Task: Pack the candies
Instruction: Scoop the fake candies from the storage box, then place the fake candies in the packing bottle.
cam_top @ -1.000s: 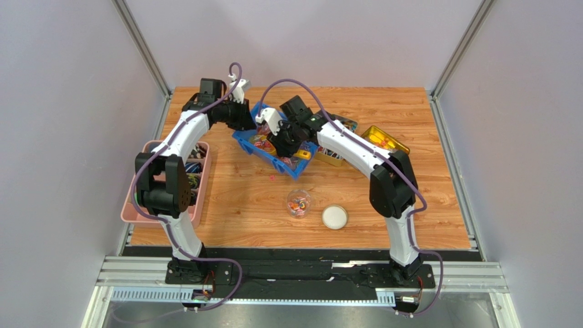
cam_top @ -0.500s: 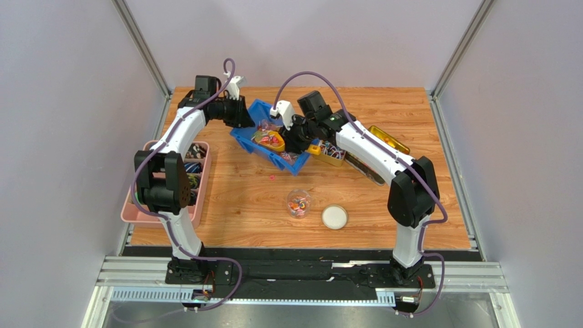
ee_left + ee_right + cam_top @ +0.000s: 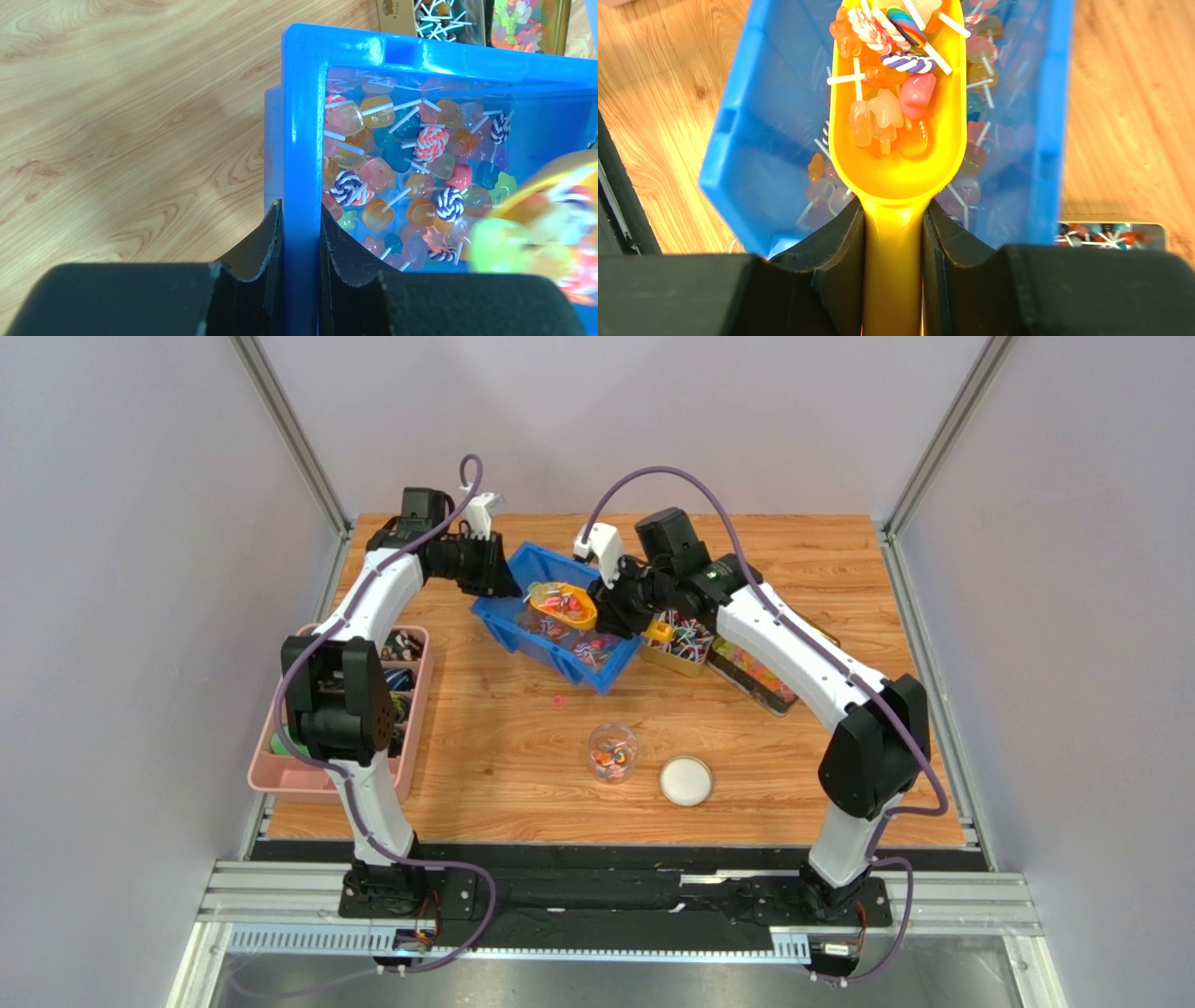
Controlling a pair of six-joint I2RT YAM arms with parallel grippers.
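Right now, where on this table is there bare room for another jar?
Bare wood lies between the pink tray and the jar, and right of the white lid. The far middle is crowded: blue bin and tins.

A yellow scoop of candies hovers over the blue bin

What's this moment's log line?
left claw: gripping blue bin wall | right claw: holding yellow scoop | candies: in scoop, over bin

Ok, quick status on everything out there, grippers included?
left gripper: shut on the blue bin wall.
right gripper: shut on the yellow scoop handle.
yellow scoop: loaded with candies, over the bin.
jar: open, a few candies inside.
lid: off, flat beside the jar.
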